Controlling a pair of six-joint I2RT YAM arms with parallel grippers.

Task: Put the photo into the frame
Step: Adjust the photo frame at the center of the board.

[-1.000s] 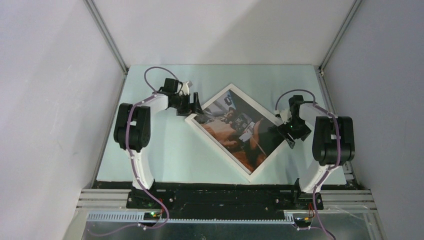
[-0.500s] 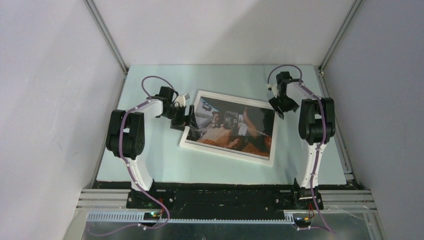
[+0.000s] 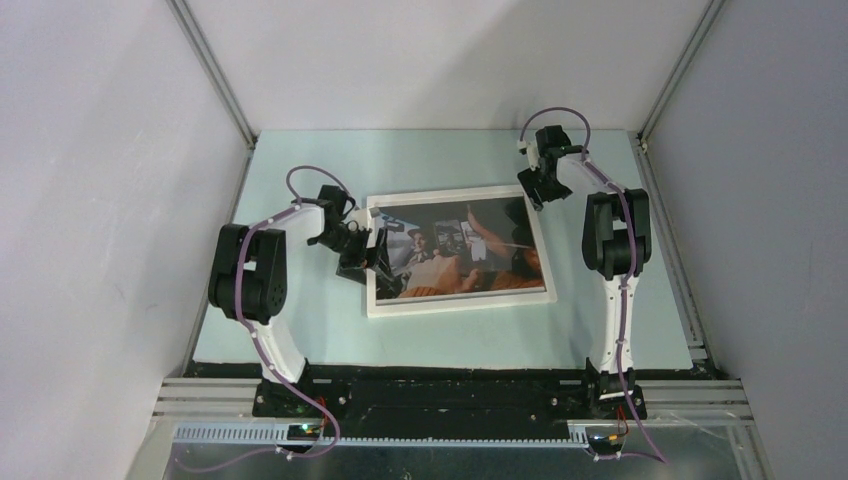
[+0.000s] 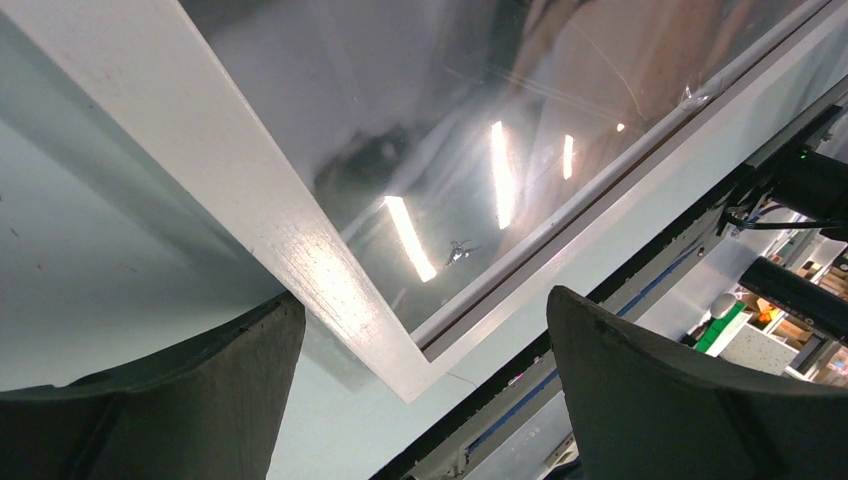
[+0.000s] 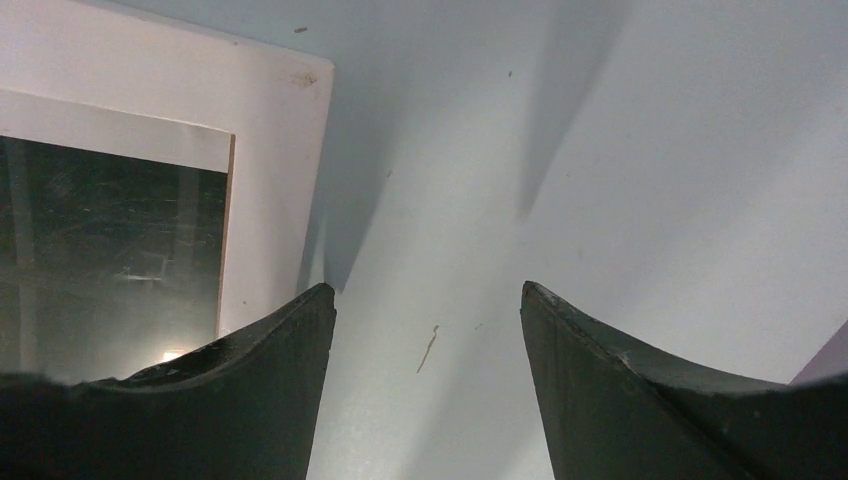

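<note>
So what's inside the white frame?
The photo sits inside the frame: a dark picture with a person and orange-brown patches, shiny with light reflections. Whatever lies behind the photo is covered, so that cannot be seen.

Painted white, faintly grainy: frame [image 4: 300, 250]. Glossy, mirror-like, reflecting lamps: photo [image 4: 470, 120]. Matt, smooth, few scuffs: table [image 5: 600, 150]. Matt black plastic, slightly rough: right gripper [image 5: 425, 288].
</note>
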